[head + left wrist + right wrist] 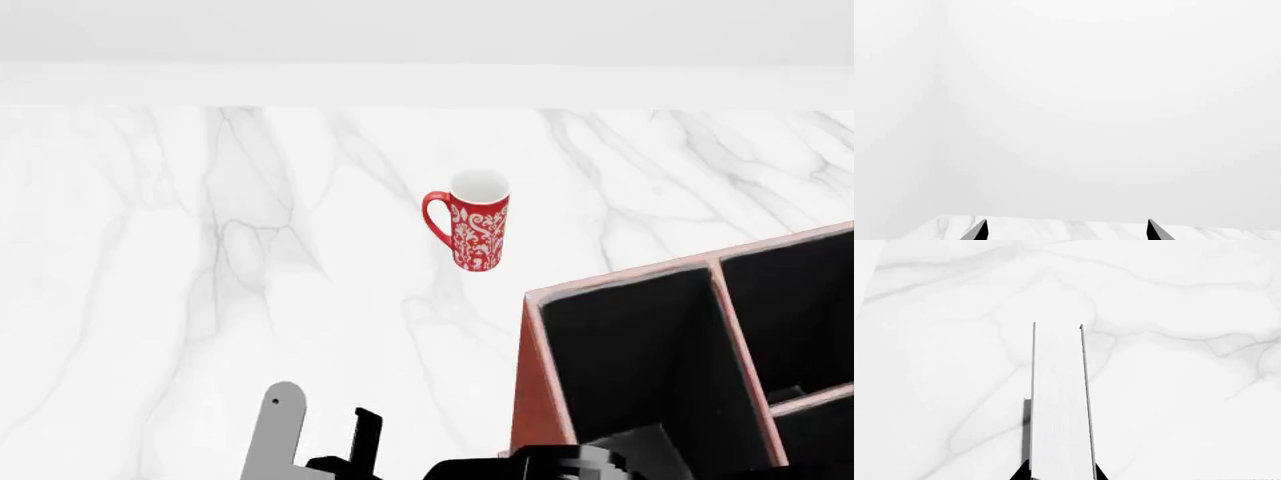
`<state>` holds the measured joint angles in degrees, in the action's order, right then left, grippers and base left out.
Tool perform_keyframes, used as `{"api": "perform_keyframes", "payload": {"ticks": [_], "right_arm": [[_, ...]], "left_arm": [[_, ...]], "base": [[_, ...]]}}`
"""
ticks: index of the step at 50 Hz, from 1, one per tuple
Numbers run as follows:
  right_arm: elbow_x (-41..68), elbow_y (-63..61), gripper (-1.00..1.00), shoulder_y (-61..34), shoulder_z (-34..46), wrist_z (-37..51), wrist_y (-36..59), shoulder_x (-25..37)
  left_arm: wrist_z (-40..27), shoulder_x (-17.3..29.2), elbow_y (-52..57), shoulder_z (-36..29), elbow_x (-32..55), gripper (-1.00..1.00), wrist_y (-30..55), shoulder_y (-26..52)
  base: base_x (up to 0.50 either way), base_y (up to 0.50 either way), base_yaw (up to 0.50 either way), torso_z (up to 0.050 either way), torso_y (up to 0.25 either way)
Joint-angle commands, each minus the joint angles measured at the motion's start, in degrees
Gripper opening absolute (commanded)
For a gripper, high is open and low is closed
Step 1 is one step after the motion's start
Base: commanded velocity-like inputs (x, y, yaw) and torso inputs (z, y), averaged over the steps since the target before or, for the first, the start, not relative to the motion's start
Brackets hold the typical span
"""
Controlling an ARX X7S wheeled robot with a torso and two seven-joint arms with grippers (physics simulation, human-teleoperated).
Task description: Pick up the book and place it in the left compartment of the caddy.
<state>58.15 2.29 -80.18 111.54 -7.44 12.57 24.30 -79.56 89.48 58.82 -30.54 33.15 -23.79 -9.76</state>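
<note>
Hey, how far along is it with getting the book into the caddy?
Done: the book is picked up; the right wrist view shows the right end effector clamped on it, white page edges outward, above the marble table. In hand: carrying it. Left: setting it into the left compartment of the caddy, which looks empty in the head view. The left end effector is open and idle.
</note>
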Motion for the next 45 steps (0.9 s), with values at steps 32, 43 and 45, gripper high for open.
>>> {"api": "perform_keyframes", "payload": {"ticks": [32,43,45], "right_arm": [[9.67,-4.05,-1.00,-0.14,-9.29,15.28,1.89,3.84],[14.07,-8.91,-1.00,-0.77,-12.64,23.67,2.33,6.35],[14.99,-9.49,-1.00,-1.75,-13.06,26.54,3.62,6.65]], "left_arm": [[-0.56,0.30,0.25,0.15,-0.24,1.00,-0.11,-0.31],[-0.49,0.24,0.25,0.20,-0.06,1.00,-0.12,-0.37],[-0.55,0.26,0.23,0.25,0.00,1.00,-0.07,-0.34]], "base": [[0.00,0.00,0.00,0.000,0.000],[0.00,0.00,0.00,0.000,0.000],[0.00,0.00,0.00,0.000,0.000]]}}
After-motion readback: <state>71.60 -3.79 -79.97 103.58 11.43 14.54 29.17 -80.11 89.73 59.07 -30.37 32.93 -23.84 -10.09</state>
